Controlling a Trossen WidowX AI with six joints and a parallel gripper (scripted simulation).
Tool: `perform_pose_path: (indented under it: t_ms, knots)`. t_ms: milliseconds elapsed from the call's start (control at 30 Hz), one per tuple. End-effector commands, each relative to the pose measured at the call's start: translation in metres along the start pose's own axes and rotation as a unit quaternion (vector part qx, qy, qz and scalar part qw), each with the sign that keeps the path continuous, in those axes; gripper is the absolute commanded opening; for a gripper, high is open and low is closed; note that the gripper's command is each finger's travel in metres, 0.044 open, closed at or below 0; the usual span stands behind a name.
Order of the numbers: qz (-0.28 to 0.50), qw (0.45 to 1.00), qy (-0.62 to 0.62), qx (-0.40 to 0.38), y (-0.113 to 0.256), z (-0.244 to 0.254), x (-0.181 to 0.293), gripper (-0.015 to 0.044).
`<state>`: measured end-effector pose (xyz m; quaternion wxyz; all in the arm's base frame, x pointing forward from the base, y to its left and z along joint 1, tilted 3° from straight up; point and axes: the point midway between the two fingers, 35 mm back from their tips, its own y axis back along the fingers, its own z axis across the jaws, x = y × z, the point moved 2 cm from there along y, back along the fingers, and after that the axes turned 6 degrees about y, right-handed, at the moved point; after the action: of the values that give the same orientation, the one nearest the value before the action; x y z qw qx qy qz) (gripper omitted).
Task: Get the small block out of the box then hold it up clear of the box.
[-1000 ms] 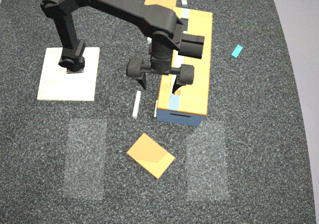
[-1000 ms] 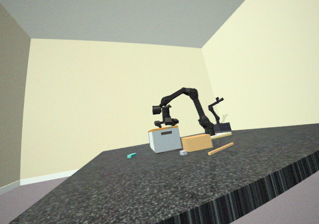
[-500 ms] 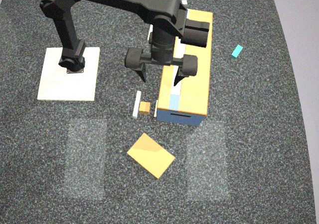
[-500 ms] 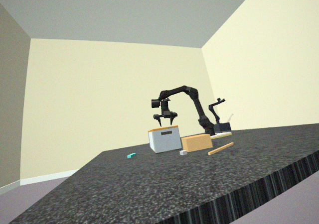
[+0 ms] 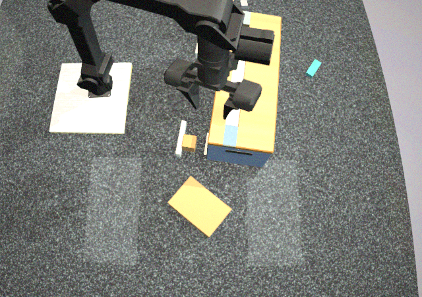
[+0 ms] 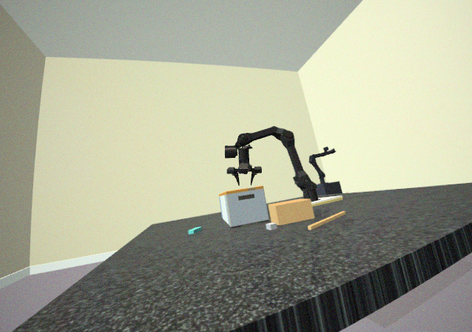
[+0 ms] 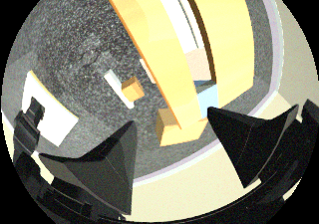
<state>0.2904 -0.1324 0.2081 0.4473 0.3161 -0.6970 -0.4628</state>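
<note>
The small orange block (image 5: 188, 142) (image 7: 133, 90) lies on the table outside the box, between a white rail (image 5: 180, 140) (image 7: 116, 85) and a short cream lip (image 5: 206, 144) (image 7: 148, 71) at the box's side. It seems to touch or nearly touch the rail. The box (image 5: 260, 96) (image 6: 246, 211) (image 7: 234, 35) stands upright, with an orange top and a blue end wall. My gripper (image 5: 210, 113) (image 6: 245, 184) (image 7: 172, 118) is open and empty, pointing down. It hangs above the box's edge on the block's side, higher than the block and off to one side of it.
A tan slab (image 5: 200, 206) (image 7: 179, 129) lies beyond the box's blue end. At the other end are a tan box (image 6: 291, 211), a white cube (image 5: 244, 2) (image 6: 271, 226) and a wooden stick (image 6: 327, 220). A teal block (image 5: 313, 67) (image 6: 194, 230) lies on the box's far side.
</note>
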Motion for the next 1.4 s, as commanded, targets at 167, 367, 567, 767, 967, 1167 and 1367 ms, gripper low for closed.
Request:
perform_pose_path:
  t_ms: [167,367,567,767,967,1167,1367]
  knots:
    - [-0.053,0.886,-0.461,-0.006,-0.002,0.01,0.015,0.0285]
    - [-0.081,0.689,-0.72,-0.035,-0.004,0.016,0.023,0.0285]
    - [-0.095,0.518,-0.848,-0.062,-0.005,0.02,0.029,0.0285]
    - [-0.101,0.343,-0.929,-0.091,-0.006,0.024,0.034,0.0285]
    - [-0.098,0.16,-0.975,-0.12,-0.006,0.027,0.038,0.0285]
    - [-0.089,-0.029,-0.984,-0.152,-0.006,0.031,0.043,0.0285]
    - [-0.072,-0.213,-0.957,-0.181,-0.006,0.034,0.046,0.0285]
